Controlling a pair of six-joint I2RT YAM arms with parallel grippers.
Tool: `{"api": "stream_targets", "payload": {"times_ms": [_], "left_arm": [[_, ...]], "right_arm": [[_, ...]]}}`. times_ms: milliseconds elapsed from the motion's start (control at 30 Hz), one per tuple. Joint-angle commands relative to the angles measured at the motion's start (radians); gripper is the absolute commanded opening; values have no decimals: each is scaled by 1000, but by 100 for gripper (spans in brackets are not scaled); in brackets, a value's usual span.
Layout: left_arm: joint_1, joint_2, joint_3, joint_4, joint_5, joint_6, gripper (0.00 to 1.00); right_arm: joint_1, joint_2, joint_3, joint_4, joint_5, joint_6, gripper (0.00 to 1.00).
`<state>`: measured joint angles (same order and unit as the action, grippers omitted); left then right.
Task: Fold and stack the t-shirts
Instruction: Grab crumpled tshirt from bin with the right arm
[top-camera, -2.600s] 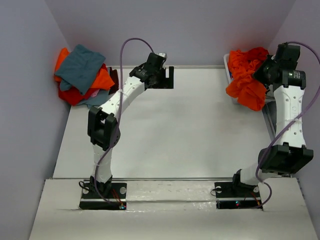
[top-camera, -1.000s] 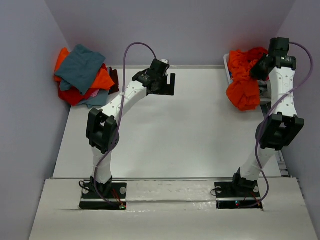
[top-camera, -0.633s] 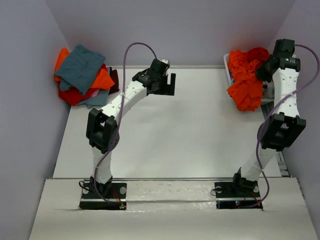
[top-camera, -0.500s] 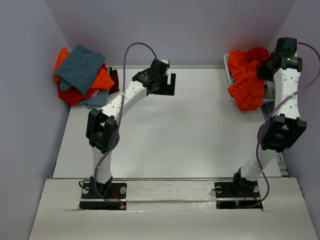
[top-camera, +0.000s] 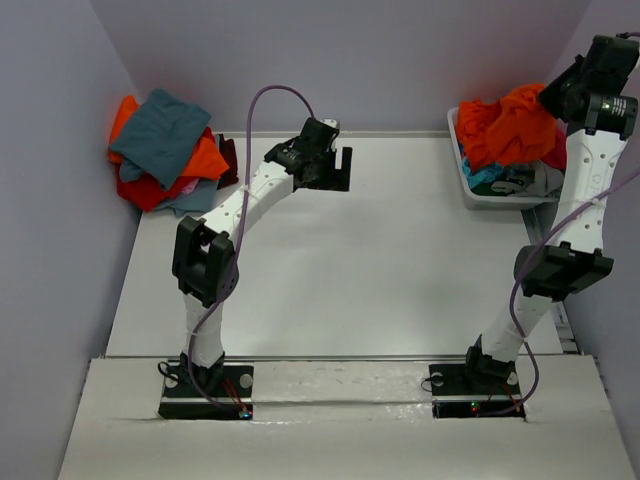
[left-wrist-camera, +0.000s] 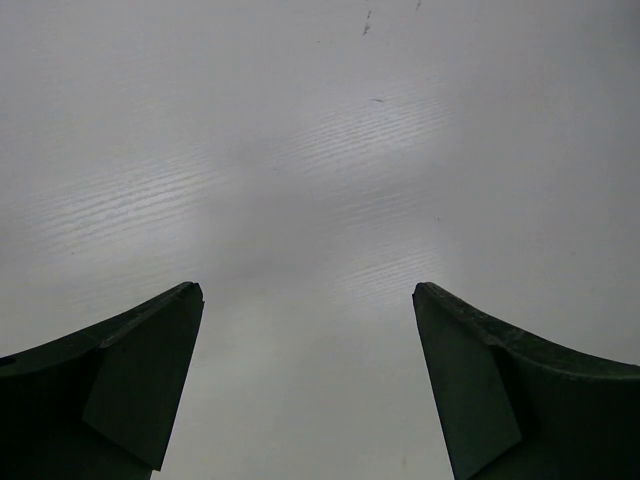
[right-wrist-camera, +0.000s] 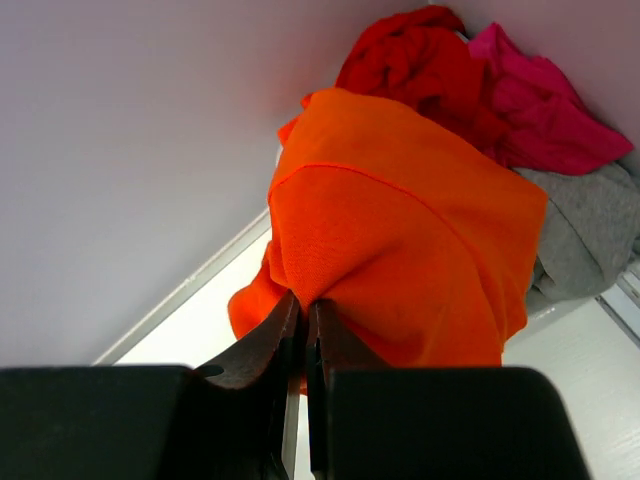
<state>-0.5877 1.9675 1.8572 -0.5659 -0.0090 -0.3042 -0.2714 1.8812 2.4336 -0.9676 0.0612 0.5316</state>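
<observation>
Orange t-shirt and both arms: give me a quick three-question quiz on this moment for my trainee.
1. True or false: the right arm's jaws are shut on the orange t-shirt.
2. Where does the pile of shirts topped by a teal-grey one lie? A) far left corner B) table centre C) near edge
3. Fill in: the left arm's jaws stand ___ above the table.
Key: 1 true; 2 A; 3 open.

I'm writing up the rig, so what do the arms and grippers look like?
The left arm and right arm have white shells, black joints and black base plates. A purple cable loops along each. The left gripper and right gripper have dark, tapering fingers.
</observation>
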Motion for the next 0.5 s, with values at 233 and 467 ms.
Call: {"api": "stream_targets", "payload": {"times_ms": [233, 467], "left_arm": [[-4, -21, 11, 15, 3, 17, 99], [-4, -19, 27, 14, 4, 16, 99]], "right_arm": [[3, -18, -286, 100, -123, 25, 7], [3, 7, -418, 76, -187, -15, 32]]}}
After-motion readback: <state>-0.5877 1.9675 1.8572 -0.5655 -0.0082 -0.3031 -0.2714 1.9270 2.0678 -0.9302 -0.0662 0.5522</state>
